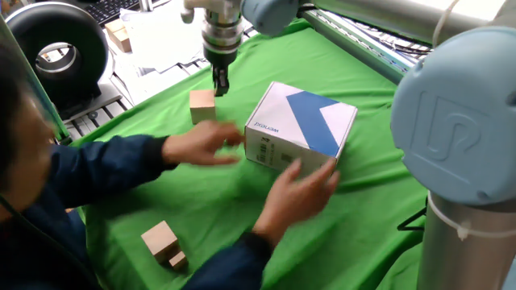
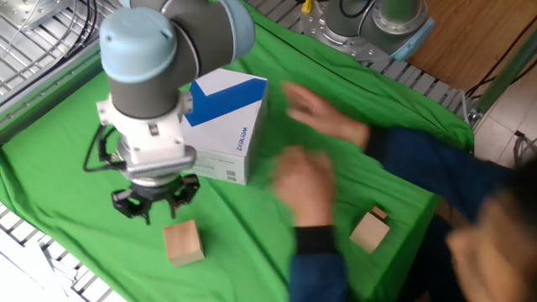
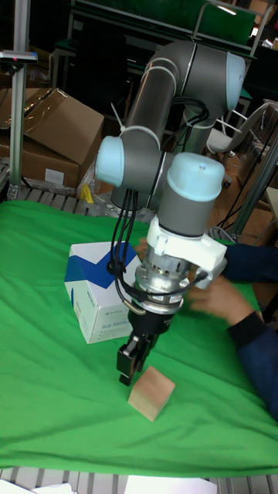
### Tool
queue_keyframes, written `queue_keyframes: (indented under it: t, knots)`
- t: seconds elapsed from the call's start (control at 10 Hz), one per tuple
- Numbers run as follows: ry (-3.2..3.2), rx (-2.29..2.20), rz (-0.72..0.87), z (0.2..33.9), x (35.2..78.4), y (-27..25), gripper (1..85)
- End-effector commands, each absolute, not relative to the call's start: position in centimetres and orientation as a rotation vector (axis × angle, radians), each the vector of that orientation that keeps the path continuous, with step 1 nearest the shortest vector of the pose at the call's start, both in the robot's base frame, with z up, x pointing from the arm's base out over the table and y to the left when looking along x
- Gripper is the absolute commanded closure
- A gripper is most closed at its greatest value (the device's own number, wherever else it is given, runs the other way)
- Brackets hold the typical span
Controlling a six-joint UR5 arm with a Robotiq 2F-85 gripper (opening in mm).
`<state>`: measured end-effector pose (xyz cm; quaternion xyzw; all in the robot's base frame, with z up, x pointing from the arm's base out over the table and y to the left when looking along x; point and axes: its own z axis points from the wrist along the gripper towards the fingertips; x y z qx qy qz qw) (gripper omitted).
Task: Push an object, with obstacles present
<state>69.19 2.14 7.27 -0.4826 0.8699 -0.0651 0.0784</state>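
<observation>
I see the small light-tan wooden cube [image 1: 202,105] [image 2: 183,243] [image 3: 150,393] resting flat on the green cloth-covered table [image 1: 379,105] [image 2: 50,176] [image 3: 46,370], clear of the other items. My two-finger gripper [image 1: 219,80] [image 2: 156,204] [image 3: 133,369] points straight down just beside the cube, its tip low over the cloth. The fingers are apart, about half open, with nothing between them; whether the tip touches the cube I cannot tell from any view.

The large white cardboard box with the blue diagonal band [image 1: 300,129] [image 2: 225,126] [image 3: 96,297] sits near the cube on the far side of the gripper, turned at an angle, and rests flat on the cloth.

A person in a dark blue sleeve reaches across the table. One hand [image 1: 200,143] [image 2: 323,116] is between the cube and the box; the other hand [image 1: 300,189] [image 2: 306,184] is at the box's near face. Both are motion-blurred, so contact is uncertain.

A second tan wooden block with a tinier block against it [image 1: 162,242] [image 2: 370,230] lies well apart, near the cloth's edge.
</observation>
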Motion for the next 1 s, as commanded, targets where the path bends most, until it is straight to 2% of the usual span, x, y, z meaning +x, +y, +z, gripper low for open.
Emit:
queue_keyframes:
  t: [0.0, 0.3, 0.6, 0.8, 0.9]
  knots:
    - [2.62, -1.435, -0.267, 9.0, 69.8, -1.7, 45.0]
    - [2.594, -1.342, -0.286, 9.3, 71.4, -1.4, 45.0]
    - [2.718, -0.828, -0.152, 9.6, 72.4, 0.2, 44.7]
    - [2.749, -0.462, 0.016, 9.9, 73.3, 2.4, 42.0]
    - [2.739, -0.348, 0.029, 10.0, 74.3, 3.0, 41.7]
